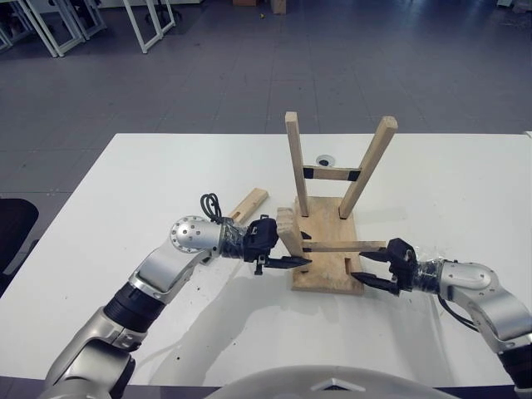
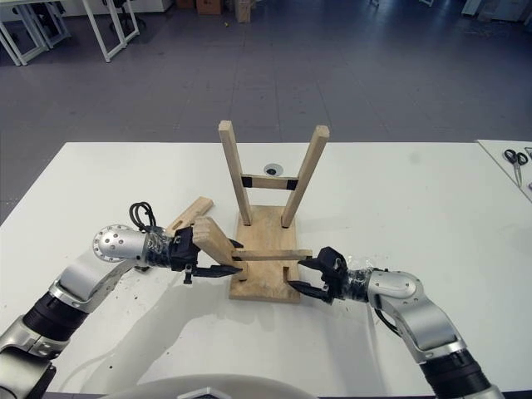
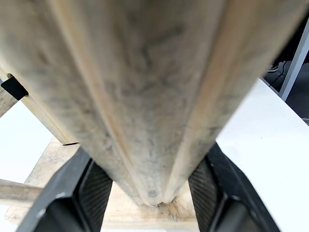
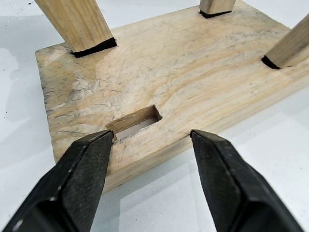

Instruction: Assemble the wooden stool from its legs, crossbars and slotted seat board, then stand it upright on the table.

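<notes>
Well, the big white tabletop (image 1: 150,183) carries all the stool parts. The seat board (image 1: 326,226) lies flat on it, near the middle, with its legs poking up.

Two far legs (image 1: 296,162) stand in the far end of the board and lean a little away from each other. A short crossbar with black ends (image 1: 332,174) joins them partway up.

A third leg (image 1: 289,229) sits in the near left corner of the board and tilts to the left. My left end effector (image 1: 299,263) is closed around it, one finger on each side of the wood, low down by the board.

A thin crossbar (image 1: 345,245) runs level from that leg to the right, above the near end of the board.

One more wooden piece (image 1: 249,203) lies loose on the tabletop, just behind my left arm.

My right end effector (image 4: 152,137) hangs at the near right corner of the board. Its fingers are spread wide and hold nothing. The empty slot (image 4: 137,121) in the board is right in front of them.

A pair of scissors (image 2: 517,158) lies far off on a separate table past the right edge of the tabletop.
</notes>
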Robot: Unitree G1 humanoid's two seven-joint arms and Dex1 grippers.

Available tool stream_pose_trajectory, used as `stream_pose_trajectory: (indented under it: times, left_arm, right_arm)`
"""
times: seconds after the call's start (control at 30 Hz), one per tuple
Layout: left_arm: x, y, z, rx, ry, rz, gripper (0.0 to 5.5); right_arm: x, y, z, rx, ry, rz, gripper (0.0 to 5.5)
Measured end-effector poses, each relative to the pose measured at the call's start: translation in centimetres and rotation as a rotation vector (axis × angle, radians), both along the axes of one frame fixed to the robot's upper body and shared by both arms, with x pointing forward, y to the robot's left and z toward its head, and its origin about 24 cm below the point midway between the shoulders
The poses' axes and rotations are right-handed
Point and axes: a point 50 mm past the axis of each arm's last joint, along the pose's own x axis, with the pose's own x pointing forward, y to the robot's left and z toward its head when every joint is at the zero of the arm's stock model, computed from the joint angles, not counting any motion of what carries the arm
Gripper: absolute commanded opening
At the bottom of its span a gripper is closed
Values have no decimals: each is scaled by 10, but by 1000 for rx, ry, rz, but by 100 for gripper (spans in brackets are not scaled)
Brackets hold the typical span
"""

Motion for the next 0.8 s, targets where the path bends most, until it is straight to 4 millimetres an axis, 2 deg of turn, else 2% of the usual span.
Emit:
stream_pose_trajectory:
  times: [0.73,0.8]
  left_arm:
    - [4,-1,3,29,-3,-5,204]
    - [5,-1,4,32,-13,-4,258]
  right_arm:
    - [2,0,0,-1,-1,-2,293]
    - [3,0,0,-1,-1,-2,293]
